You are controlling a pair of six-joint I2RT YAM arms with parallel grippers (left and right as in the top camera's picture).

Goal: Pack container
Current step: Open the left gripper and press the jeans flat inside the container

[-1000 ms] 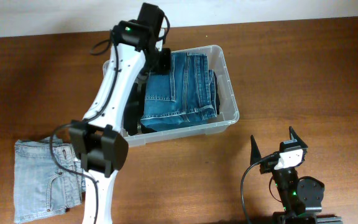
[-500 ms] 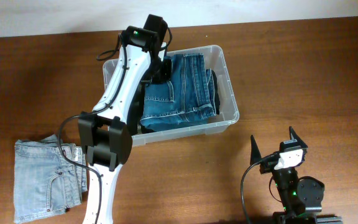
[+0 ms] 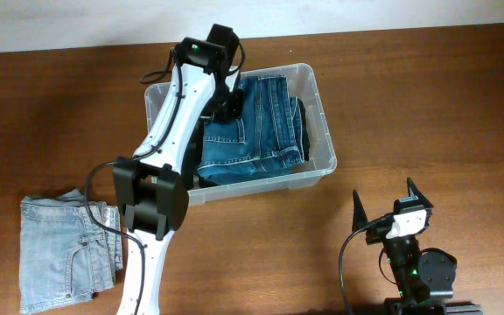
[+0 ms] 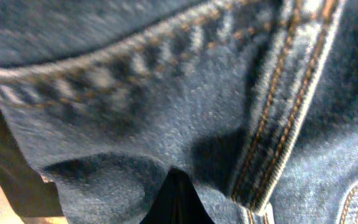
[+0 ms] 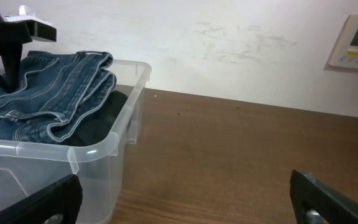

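Note:
The clear container [image 3: 326, 131] stands at the table's back middle and holds folded dark blue jeans [image 3: 256, 122] over a black garment. My left gripper [image 3: 226, 103] is down inside the container at the left edge of the jeans. In the left wrist view its fingertips [image 4: 176, 202] form one dark point, shut, pressed against the denim [image 4: 135, 93]. My right gripper [image 3: 385, 203] is open and empty over the table's front right. In the right wrist view [image 5: 185, 199] it faces the container [image 5: 104, 162] and the jeans [image 5: 61, 87].
Folded light blue jeans [image 3: 64, 249] lie on the table at the front left, partly under the left arm. A white wall runs behind the table, with a thermostat [image 5: 356, 40] on it.
My left gripper has moved slightly right and further into the container, onto the jeans' left edge. The right arm has not moved.

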